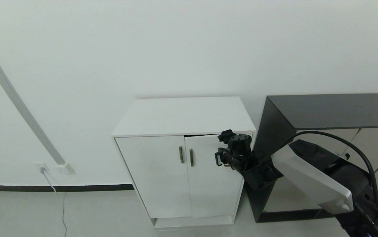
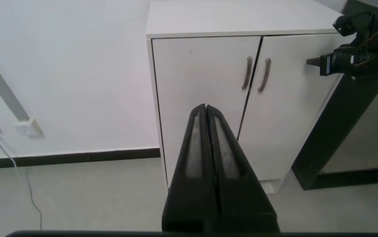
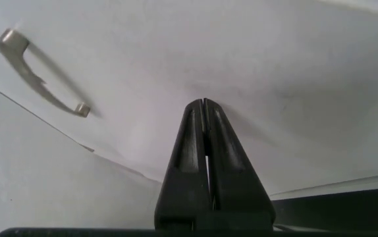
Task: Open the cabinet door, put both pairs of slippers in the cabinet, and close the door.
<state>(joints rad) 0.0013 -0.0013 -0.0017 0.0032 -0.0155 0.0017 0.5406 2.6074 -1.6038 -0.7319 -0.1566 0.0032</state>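
Cabinet door (image 1: 212, 177) stands slightly ajar; your right gripper (image 3: 204, 103), closed and empty, sits at its face: press squarely near the handle (image 1: 191, 157). Left gripper (image 2: 205, 110) likewise closed, empty.

Cabinet (image 1: 182, 115) centre frame: plain white, no pattern. Door handles (image 1: 181, 154): dull metallic, maybe bronze-grey, hard to tell. Right claw (image 3: 205, 102): black. Left claw (image 2: 205, 106): black with greyish pad faces. Sideboard (image 1: 324, 108) at right: black top, pale doors. Skirting strip (image 1: 53, 188) lower left: black.
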